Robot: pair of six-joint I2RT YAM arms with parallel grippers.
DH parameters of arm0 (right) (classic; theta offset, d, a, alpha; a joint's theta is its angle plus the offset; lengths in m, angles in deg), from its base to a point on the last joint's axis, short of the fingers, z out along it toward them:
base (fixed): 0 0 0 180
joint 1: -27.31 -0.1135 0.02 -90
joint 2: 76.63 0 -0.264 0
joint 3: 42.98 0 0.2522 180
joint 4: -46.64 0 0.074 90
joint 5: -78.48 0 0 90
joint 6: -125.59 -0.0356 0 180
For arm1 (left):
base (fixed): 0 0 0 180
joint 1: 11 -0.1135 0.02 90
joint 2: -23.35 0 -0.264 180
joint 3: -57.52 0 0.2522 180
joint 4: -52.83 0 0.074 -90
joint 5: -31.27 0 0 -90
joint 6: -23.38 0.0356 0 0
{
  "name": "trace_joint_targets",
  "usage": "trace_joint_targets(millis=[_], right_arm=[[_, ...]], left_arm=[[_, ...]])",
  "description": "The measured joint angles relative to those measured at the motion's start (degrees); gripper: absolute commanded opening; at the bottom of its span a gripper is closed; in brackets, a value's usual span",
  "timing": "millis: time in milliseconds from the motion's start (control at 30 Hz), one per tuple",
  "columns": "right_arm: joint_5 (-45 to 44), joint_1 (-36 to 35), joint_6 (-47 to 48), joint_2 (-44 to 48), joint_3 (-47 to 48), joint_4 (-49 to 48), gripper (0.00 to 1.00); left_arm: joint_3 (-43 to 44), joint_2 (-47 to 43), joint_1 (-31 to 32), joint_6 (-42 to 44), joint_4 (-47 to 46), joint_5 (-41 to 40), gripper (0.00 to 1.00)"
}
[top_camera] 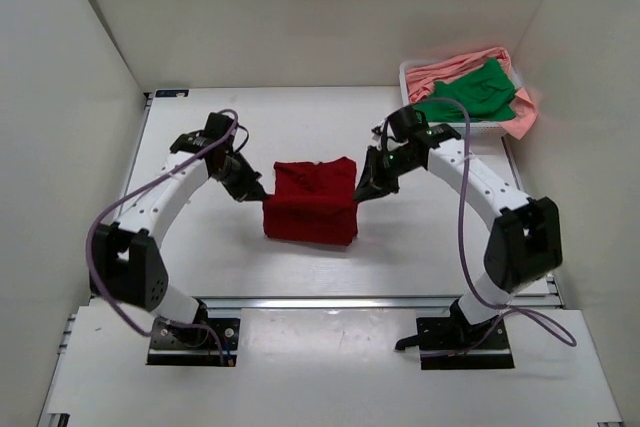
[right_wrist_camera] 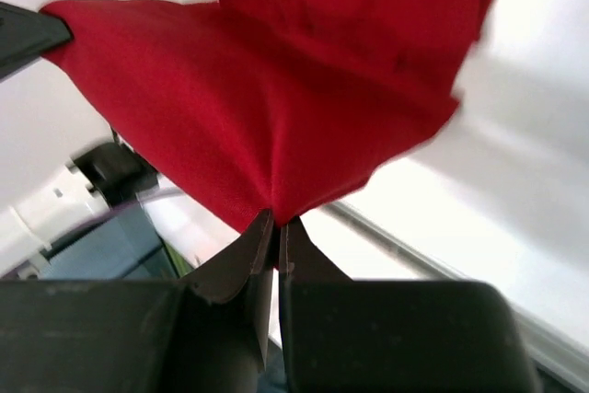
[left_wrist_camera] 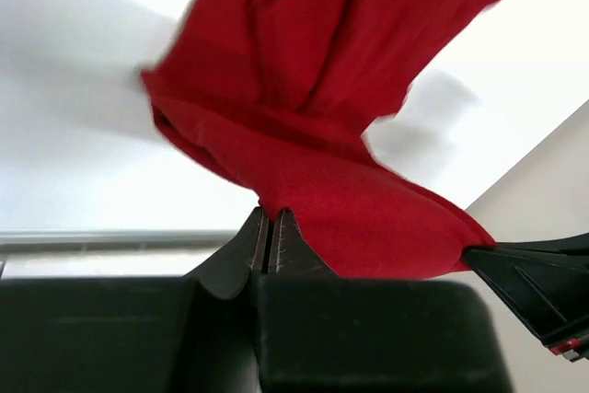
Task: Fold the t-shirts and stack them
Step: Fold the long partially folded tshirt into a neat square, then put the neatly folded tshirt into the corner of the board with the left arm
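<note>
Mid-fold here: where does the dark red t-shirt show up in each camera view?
Top external: dark red t-shirt mid-frame, strung between left gripper and right gripper.
Left wrist: fills the upper middle, pinched in the left gripper at bottom centre.
Right wrist: fills the top and centre, pinched in the right gripper at bottom centre.
Shared landmark: the opposite gripper, at the right edge of the left wrist view and the left edge of the right wrist view.

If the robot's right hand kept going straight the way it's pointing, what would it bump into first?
The dark red t-shirt it is pinching: the right hand points straight into that cloth. Beyond it probably comes the left hand, though depth is unclear.
</note>
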Motion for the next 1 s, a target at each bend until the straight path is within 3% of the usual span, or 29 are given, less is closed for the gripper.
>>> trace_joint_targets(millis=[100,133,167,267,333,400,567,667,800,867,900,1000], right_arm=[[0.44,2.47,1.57,-6.67,7.87,0.55,0.0],[0.7,3.23,1.86,-8.9,10.43,0.46,0.0],[0.9,4.04,2.14,-11.32,13.14,0.42,0.0],[0.92,6.4,2.36,-19.23,21.31,-0.24,0.2],[-0.66,7.82,2.43,-25.62,28.13,-0.74,0.3],[-3.04,8.96,2.43,-31.98,35.87,-0.76,0.36],[-8.11,10.8,2.69,-39.8,47.47,-0.22,0.46],[-10.08,11.08,3.76,-38.07,45.46,-0.39,0.47],[-11.76,10.05,4.66,-30.27,30.64,-3.39,0.48],[-12.07,9.44,4.74,-26.27,23.04,-4.07,0.47],[-12.13,9.31,4.74,-24.74,20.44,-4.11,0.47],[-12.15,8.5,4.85,-20.2,14.25,-4.94,0.45]], left_arm=[[7.48,7.19,-1.46,1.2,-0.15,0.24,0.0],[10.14,9.73,-1.81,1.51,-0.2,0.2,0.05],[13.22,12.76,-2.16,1.75,-0.37,0.13,0.2],[22.93,22.53,-3.32,2.56,-1.64,-0.04,0.44],[28.46,28.41,-4.5,2.45,-3.17,-0.07,0.48],[31.87,32.89,-5.9,2.32,-5.88,-0.11,0.59],[33.18,36.65,-8.85,2.01,-10.12,0.33,0.6],[30.34,35.17,-9.46,3.37,-12.9,1.05,0.62],[17.46,29.44,-8.07,6.25,-15.54,1.09,0.64],[11.8,27.15,-6.27,8.15,-15.65,-0.31,0.81],[9.88,26.43,-5.14,9.2,-15.78,-1.18,0.97],[5.66,24.92,-1.44,11.54,-17.27,-4.94,0.96]])
